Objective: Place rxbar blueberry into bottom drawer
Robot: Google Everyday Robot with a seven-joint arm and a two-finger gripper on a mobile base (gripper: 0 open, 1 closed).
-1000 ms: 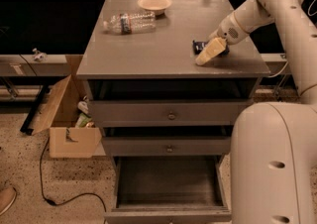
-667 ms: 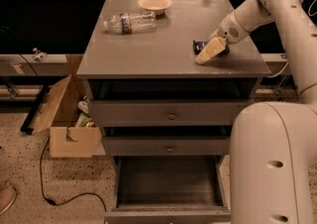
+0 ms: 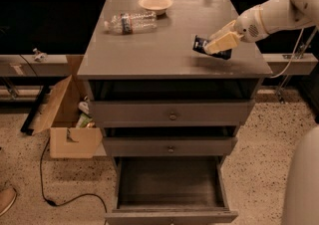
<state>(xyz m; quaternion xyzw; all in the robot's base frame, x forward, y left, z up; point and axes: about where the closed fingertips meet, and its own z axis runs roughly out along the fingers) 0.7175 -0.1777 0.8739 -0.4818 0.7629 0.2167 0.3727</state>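
The rxbar blueberry (image 3: 200,45), a small dark navy bar, is tilted at the right side of the grey cabinet top (image 3: 149,52). My gripper (image 3: 220,44) reaches in from the right and is shut on the bar, its pale fingers (image 3: 224,41) lying across the wrapper and holding it just above the surface. The bottom drawer (image 3: 169,183) is pulled open at the foot of the cabinet, its grey-brown interior bare. It lies well below and to the left of the gripper.
A clear plastic bottle (image 3: 130,22) lies on its side at the back left of the top, next to a pale bowl (image 3: 155,3). The two upper drawers with knobs (image 3: 172,116) stand slightly open. A cardboard box (image 3: 65,124) and a cable (image 3: 55,200) lie on the floor to the left.
The gripper with the bar has risen slightly and shifted right. The robot's white body has shifted right but still shows at the lower right edge of the view.
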